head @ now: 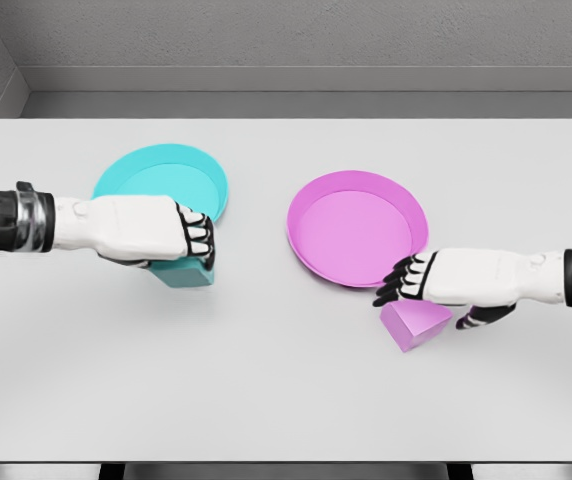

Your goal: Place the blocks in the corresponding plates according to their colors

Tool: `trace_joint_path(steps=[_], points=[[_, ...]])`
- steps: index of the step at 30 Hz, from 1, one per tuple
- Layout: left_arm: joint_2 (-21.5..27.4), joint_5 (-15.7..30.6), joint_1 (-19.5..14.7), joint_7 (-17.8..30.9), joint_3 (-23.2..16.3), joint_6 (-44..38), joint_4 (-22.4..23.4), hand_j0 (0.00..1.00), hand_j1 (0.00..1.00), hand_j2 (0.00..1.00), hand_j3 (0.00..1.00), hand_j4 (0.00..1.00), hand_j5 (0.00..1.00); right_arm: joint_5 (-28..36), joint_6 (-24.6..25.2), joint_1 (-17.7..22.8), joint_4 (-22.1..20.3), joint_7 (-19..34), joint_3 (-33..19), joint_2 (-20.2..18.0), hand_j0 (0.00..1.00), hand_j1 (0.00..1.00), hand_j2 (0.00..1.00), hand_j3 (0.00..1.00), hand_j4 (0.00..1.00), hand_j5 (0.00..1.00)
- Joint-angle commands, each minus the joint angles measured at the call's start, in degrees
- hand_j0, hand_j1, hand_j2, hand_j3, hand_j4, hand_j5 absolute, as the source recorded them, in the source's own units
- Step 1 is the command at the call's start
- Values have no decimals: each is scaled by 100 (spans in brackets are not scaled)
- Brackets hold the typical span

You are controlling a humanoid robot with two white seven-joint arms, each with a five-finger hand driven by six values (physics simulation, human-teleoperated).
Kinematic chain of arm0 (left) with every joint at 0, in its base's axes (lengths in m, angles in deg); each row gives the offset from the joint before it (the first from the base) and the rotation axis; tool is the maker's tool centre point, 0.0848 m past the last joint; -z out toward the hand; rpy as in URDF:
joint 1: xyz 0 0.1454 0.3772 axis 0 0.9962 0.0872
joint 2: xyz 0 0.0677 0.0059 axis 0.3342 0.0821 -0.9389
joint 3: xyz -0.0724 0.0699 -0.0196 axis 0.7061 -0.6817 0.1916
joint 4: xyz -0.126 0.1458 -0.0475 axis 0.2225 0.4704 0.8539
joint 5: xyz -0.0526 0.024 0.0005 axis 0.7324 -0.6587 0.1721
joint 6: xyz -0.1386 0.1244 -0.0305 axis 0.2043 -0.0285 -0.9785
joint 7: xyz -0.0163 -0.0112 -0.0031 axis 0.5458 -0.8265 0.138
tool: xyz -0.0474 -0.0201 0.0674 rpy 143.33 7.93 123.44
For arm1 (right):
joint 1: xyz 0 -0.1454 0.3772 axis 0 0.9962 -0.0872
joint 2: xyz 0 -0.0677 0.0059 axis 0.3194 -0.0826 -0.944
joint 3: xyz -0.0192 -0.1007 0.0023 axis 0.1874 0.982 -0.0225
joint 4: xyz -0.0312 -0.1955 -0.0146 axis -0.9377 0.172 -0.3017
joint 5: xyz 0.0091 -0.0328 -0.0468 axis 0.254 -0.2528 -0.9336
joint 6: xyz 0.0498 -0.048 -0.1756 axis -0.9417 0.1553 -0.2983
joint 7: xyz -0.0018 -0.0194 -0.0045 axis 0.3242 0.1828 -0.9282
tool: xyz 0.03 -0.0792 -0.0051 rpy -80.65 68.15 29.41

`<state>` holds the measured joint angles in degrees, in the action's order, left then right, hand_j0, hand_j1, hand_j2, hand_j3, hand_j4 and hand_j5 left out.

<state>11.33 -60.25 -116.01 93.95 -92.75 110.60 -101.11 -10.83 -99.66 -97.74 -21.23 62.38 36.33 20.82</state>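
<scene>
A teal block (pixel 184 276) rests on the table just in front of the cyan plate (pixel 166 172). My left hand (pixel 194 242) lies over the block's top, fingers curled down around it. A pink block (pixel 416 326) sits tilted near the front right rim of the pink plate (pixel 356 232). Above it my right hand (pixel 404 282) has its fingers curled over the block's left top edge and its thumb on the right side. Neither plate holds anything.
Both plates sit on a wide white table (pixel 286 400), and a grey wall runs behind its far edge. The cyan plate is left of centre, the pink plate right of centre, with a gap between them.
</scene>
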Motion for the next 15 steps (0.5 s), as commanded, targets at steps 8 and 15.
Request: trace_joint_path(steps=[8,15], points=[[-201,52,-246,-7,747,-15,1303,37,37,37,37,37,37,23,15,18,-2,-2,130,82,95,95,95,95,95,95],[-1133,-203,-562,143,721,-15,2885,38,38,38,38,38,38,-144,15,35,16,-2,139,152,95,95,95,95,95,95]])
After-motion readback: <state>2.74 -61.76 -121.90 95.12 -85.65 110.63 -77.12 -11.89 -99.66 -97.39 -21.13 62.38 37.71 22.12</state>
